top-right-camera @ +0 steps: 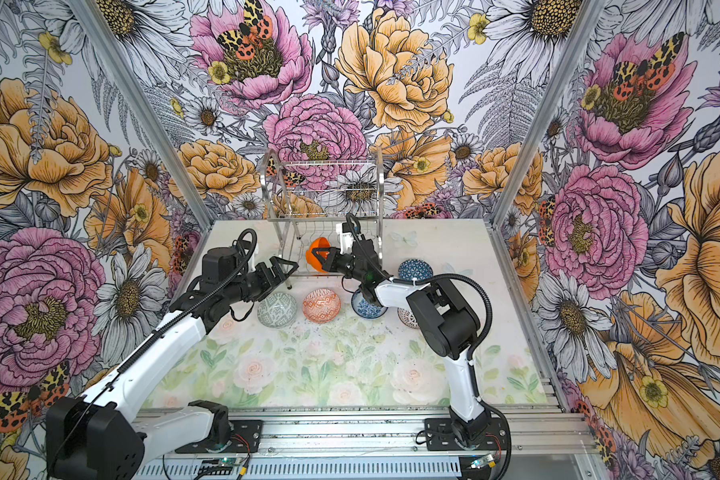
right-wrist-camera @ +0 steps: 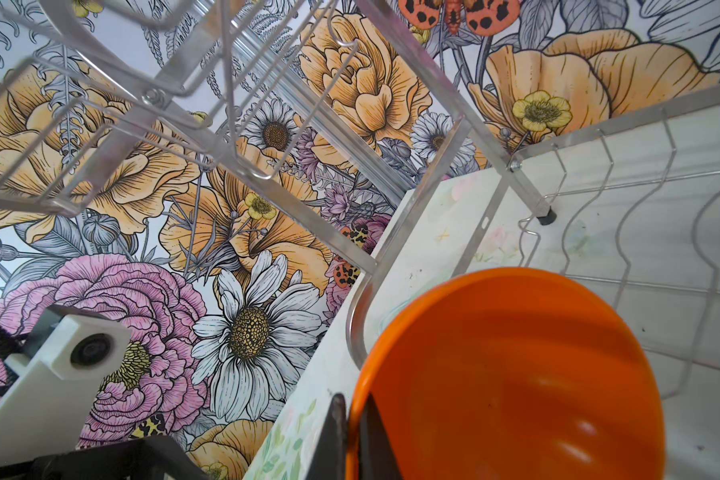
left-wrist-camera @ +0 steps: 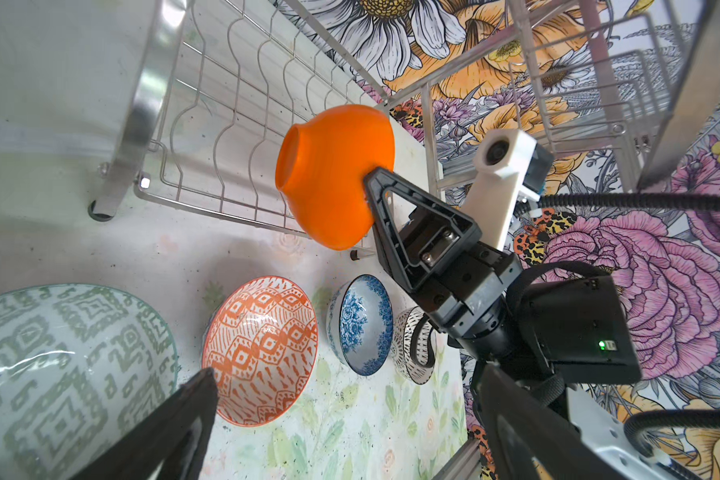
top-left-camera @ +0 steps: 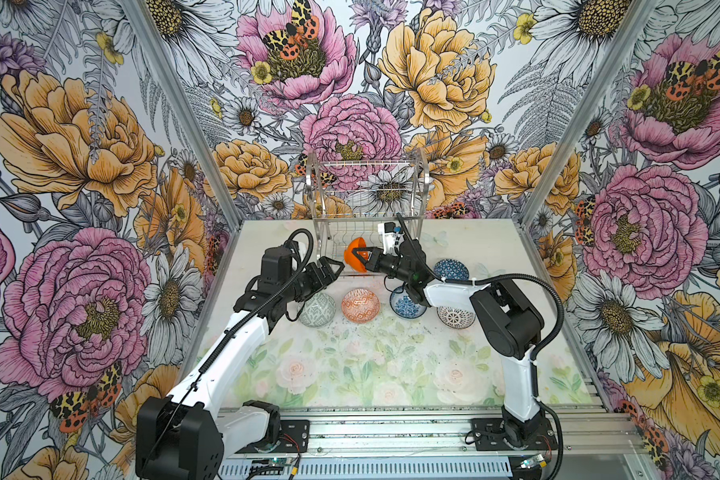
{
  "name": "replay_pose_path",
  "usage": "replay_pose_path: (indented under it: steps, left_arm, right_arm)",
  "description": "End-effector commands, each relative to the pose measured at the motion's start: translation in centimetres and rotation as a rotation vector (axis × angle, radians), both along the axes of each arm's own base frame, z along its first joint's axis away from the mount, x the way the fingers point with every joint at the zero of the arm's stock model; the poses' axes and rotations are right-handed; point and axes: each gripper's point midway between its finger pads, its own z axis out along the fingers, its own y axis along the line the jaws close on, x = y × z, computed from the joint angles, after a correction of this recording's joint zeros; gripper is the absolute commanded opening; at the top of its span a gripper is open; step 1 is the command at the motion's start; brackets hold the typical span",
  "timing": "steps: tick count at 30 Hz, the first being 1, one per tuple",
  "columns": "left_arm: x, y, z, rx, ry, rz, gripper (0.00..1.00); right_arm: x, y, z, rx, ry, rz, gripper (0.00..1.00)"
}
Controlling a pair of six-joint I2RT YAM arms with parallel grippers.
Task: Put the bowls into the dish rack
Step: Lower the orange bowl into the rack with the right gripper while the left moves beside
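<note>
Walls: floral wallpaper (top-left-camera: 350, 104) covered the back and both sides, with big pink and orange blooms.
Corners: aluminium posts (top-left-camera: 177, 104) rose at upper left and upper right.
Tabletop: pale rose-print mat (top-left-camera: 371, 365), lower centre.
Front edge: metal rail (top-left-camera: 391, 432) along the bottom.

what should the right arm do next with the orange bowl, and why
Probably ease the orange bowl down into a lower-tier slot of the dish rack: the right gripper is shut on its rim, holding it on edge at that tier's front, and the wire slots there hold nothing.
</note>
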Motion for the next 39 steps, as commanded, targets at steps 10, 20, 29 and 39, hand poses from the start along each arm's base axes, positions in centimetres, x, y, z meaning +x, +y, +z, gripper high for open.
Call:
replay_pose_path:
  steps: [10, 20, 29, 39]
  left_arm:
    - [2.4, -0.4, -0.3, 0.088, -0.017, 0.004, 0.99]
    - [3.5, 0.2, 0.8, 0.067, -0.074, 0.069, 0.99]
    - [3.6, 0.7, -0.2, -0.024, -0.118, 0.11, 0.99]
    - [4.1, 0.3, -1.4, -0.04, -0.082, 0.085, 0.99]
  right_arm:
    - [3.1, 2.6, 2.1, 0.142, -0.054, 0.049, 0.0]
    - [5.3, 3.4, 1.2, 0.163, -0.054, 0.036, 0.0]
    - [7.9, 3.5, 0.9, 0.194, -0.045, 0.048, 0.0]
    - [9.6, 4.6, 0.9, 0.214, -0.072, 0.102, 0.0]
